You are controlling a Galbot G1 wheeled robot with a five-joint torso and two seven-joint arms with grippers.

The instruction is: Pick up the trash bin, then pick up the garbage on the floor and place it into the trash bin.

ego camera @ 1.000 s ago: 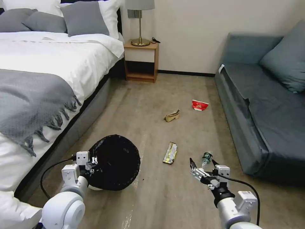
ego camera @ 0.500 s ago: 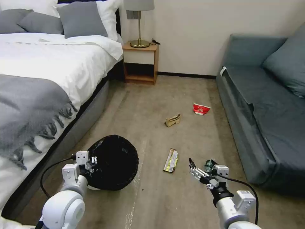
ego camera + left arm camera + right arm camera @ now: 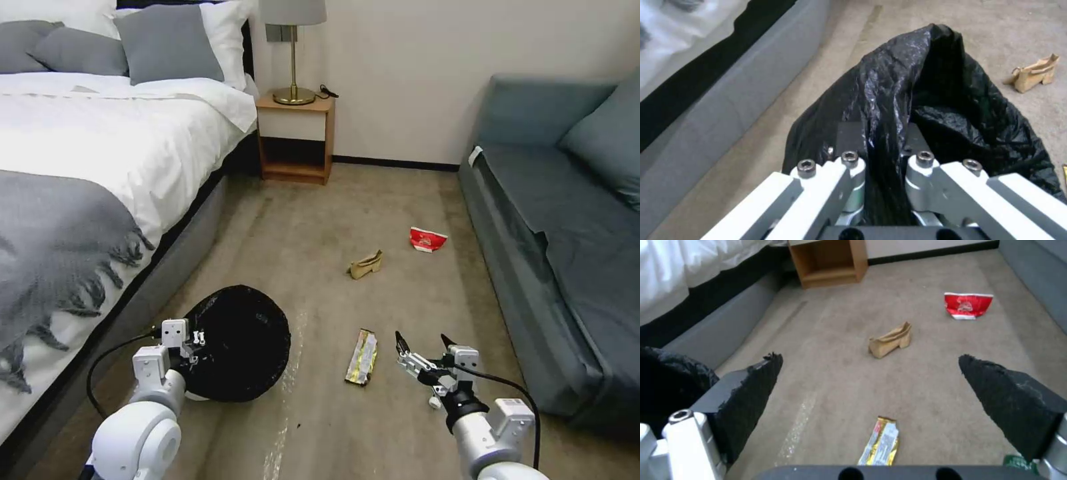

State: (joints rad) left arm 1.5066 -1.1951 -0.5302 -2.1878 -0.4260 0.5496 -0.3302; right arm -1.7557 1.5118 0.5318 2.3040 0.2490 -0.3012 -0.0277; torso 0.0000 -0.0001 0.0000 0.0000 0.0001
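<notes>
Item: bin (image 3: 243, 347), rim pinched by left claw (image 3: 882, 160), held low beside bed (image 3: 100, 167); right claw (image 3: 421, 341) spread wide, empty, pointing forward, bottle (image 3: 1018, 461) on floor (image 3: 373, 220) below its right finger, best tipped down and lined up to straddle it before closing.

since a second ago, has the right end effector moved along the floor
Yes, forward toward the far wall: the right end effector was level with the near end of the foil wrapper, now with its far end.
</notes>
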